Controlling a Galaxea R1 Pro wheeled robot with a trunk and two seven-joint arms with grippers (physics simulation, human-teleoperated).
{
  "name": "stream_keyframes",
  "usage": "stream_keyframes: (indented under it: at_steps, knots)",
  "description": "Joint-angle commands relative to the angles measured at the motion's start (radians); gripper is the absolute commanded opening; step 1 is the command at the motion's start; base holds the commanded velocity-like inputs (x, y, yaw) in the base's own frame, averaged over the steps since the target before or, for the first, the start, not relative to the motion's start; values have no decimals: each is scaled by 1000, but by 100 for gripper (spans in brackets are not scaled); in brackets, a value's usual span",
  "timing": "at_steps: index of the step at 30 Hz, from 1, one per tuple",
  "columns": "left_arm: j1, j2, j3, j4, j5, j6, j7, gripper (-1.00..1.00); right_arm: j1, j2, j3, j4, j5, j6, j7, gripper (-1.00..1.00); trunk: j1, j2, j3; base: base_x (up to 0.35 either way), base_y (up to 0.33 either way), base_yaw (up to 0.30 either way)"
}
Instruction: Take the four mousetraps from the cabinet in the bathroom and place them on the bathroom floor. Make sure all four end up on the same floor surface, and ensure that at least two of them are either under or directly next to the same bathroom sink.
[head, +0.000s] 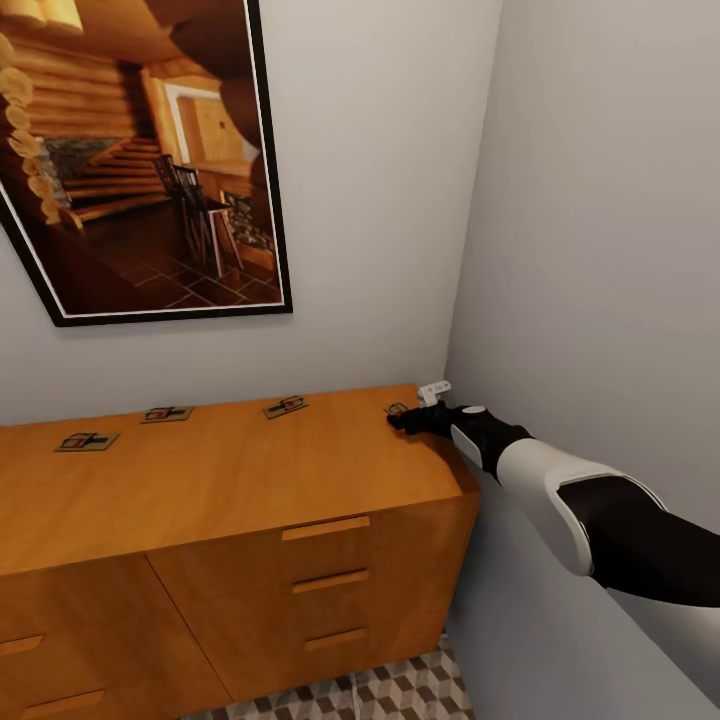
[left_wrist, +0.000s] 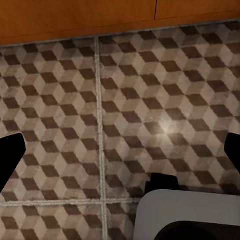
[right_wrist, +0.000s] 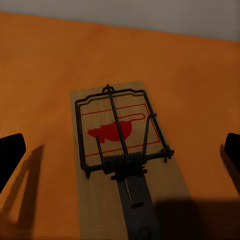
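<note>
Right gripper (head: 403, 417) at the cabinet's (head: 230, 480) right rear corner, fingers spread wide either side of a mousetrap (right_wrist: 122, 145), not closed on it. Three more traps (head: 286, 406) (head: 167, 413) (head: 87, 441) lie flat on top; none moved yet by the look of it. Traps: thin wood boards, dark wire, red print. Left gripper (left_wrist: 120, 155) open over cube-pattern floor tiles (left_wrist: 60, 100).

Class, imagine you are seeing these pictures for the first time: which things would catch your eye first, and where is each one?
First, the large framed picture of a log-cabin room, on the wall above the cabinet. Next, the mousetraps spaced along the cabinet top, near the wall. Then the right gripper, open, at the cabinet's right end over one mousetrap with a red mouse print.
</note>
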Motion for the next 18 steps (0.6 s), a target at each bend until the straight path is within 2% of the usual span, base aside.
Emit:
stream_keyframes:
  at_steps: [1, 18]
  knots:
    - [0, 0, 0, -1, 1, -2, 0, 100, 0, 0, 3, -2, 1, 5, 2, 100, 0, 0, -1, 0, 0, 0]
    - [0, 0, 1, -1, 1, -2, 0, 100, 5, 0, 3, -2, 2, 5, 2, 100, 0, 0, -1, 0, 0, 0]
